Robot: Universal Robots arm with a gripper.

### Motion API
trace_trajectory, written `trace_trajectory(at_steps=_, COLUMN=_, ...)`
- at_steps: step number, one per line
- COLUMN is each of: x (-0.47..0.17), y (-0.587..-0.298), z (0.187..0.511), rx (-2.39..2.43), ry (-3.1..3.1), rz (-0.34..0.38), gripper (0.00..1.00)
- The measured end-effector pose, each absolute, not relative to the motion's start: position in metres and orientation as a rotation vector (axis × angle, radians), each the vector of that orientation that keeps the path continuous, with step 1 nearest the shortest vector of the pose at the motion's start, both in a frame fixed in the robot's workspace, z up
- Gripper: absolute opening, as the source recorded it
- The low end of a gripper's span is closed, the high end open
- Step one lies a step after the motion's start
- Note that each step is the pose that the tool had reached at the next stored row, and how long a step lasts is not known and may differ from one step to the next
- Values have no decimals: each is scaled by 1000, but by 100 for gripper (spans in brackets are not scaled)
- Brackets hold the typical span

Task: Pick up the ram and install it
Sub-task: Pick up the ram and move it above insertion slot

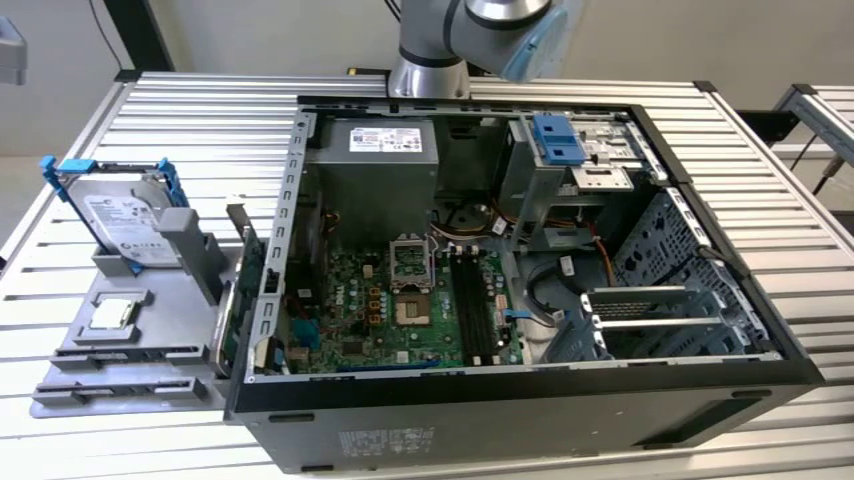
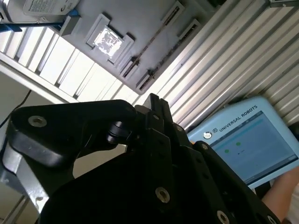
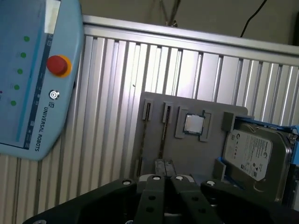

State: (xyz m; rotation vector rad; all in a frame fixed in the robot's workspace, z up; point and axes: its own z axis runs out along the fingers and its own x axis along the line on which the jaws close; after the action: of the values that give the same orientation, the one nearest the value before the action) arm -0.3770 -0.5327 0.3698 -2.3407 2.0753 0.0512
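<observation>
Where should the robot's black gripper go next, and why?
Probably a little closer to the thin dark ram stick, which stands on edge in the grey slotted holder. The black gripper hovers facing that holder, apart from the stick.

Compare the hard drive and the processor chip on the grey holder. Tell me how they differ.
Size: the hard drive is much the larger, while the processor chip is a small square.
Pose: the hard drive stands on edge, while the processor chip lies flat in a recess.
Fittings: the hard drive sits in a blue bracket, while the processor chip has none.
Both are silvery and rest on the grey holder.
</observation>
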Motion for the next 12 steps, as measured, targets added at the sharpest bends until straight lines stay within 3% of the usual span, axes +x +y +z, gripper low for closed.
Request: trace_trajectory(at_steps=12, x=-377, y=-533, z=368, rx=-2316, ry=2102, rz=51, gripper=100)
